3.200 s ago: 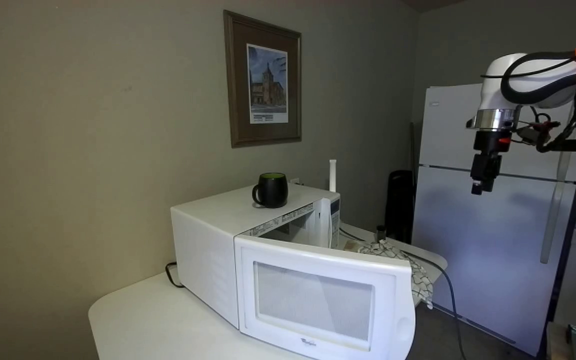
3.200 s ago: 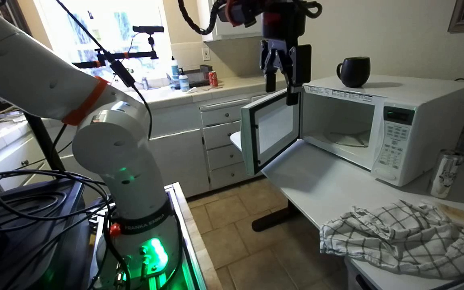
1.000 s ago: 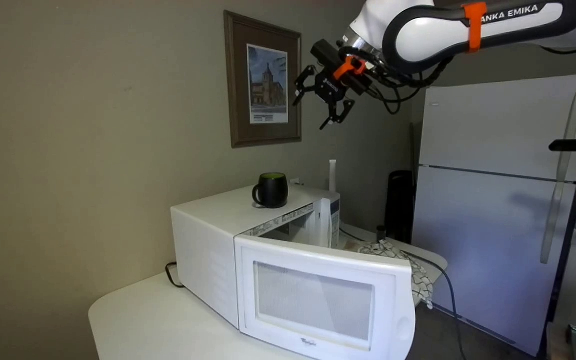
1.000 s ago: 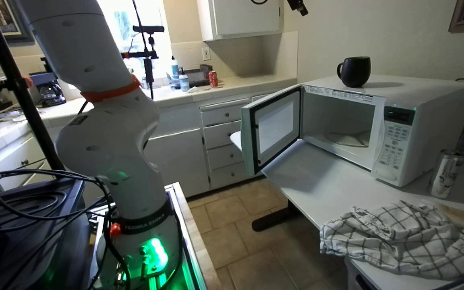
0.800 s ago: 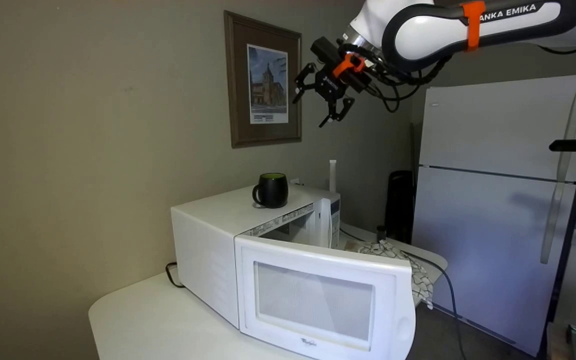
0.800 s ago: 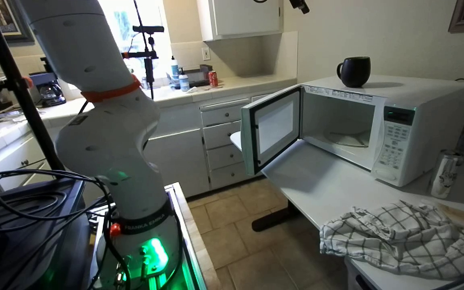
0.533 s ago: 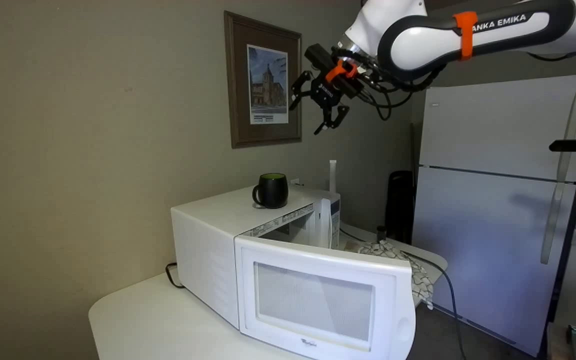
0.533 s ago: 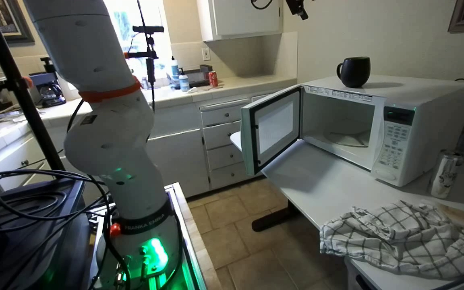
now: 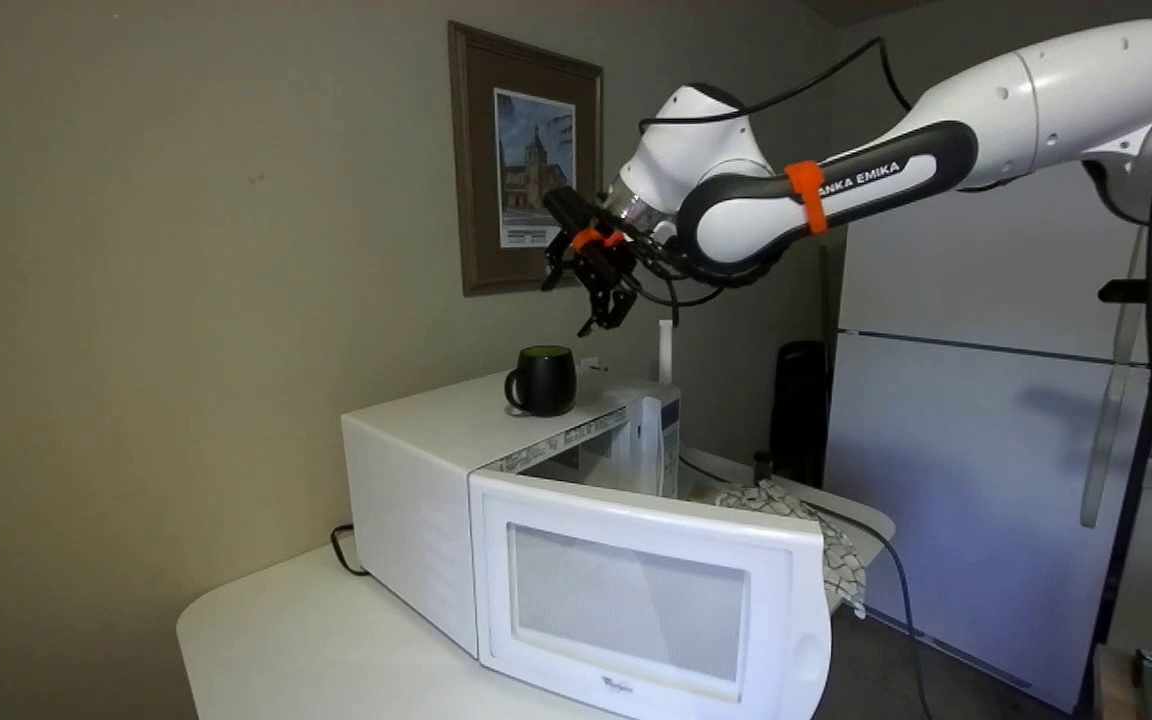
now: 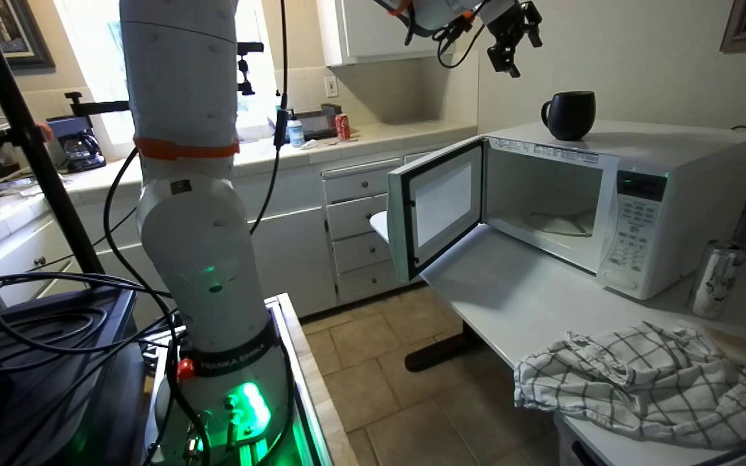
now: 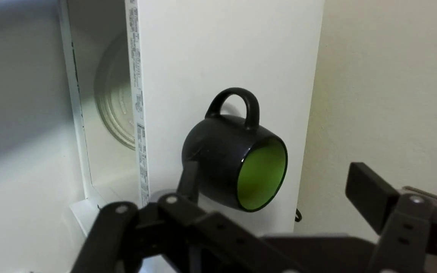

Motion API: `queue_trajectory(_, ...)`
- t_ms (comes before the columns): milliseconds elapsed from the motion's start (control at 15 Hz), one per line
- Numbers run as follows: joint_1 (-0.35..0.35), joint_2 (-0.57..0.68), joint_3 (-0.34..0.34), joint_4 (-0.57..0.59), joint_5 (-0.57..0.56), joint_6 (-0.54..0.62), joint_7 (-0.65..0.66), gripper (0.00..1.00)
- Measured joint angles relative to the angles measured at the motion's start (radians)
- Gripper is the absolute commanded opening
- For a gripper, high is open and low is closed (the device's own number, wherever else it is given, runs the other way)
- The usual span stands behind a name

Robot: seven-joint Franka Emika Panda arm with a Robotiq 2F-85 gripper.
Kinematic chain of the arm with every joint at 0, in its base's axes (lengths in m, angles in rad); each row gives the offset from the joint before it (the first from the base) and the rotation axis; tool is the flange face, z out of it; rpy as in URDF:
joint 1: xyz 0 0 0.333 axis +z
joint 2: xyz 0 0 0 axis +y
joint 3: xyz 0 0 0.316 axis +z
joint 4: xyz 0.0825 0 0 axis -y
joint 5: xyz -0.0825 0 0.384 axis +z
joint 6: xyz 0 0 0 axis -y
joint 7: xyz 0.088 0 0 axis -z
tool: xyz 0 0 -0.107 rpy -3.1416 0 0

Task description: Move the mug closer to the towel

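Note:
The black mug with a green inside stands upright on top of the white microwave and also shows in an exterior view. In the wrist view the mug lies beyond the fingers, its handle pointing up in the picture. My gripper is open and empty, tilted, above the mug and apart from it; it also shows in an exterior view. The checkered towel lies crumpled on the table by the front edge; in an exterior view it is partly hidden behind the microwave door.
The microwave door stands wide open over the table. A can stands beside the microwave, behind the towel. A wall with a framed picture rises behind the microwave.
The arm has swung from near the fridge to over the microwave. In the last half second the gripper has come lower and nearer the mug, staying open. Mug and towel have not moved.

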Motion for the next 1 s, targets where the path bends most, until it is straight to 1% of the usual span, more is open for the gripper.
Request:
queue_trajectory(133,0.063,0.064,-0.064,0.075,-0.006,-0.004,0.012,1.0)
queue_trajectory(400,0.156,0.161,-0.12,0.234,0.017,-0.111,0.007,1.0)
queue_trajectory(600,0.176,0.179,-0.122,0.296,0.081,-0.157,-0.037,1.0)
queue_trajectory(800,0.173,0.182,-0.123,0.298,0.083,-0.159,-0.032,1.0)
queue_trajectory(1000,0.185,0.219,-0.165,0.319,0.101,-0.184,-0.023,1.0)
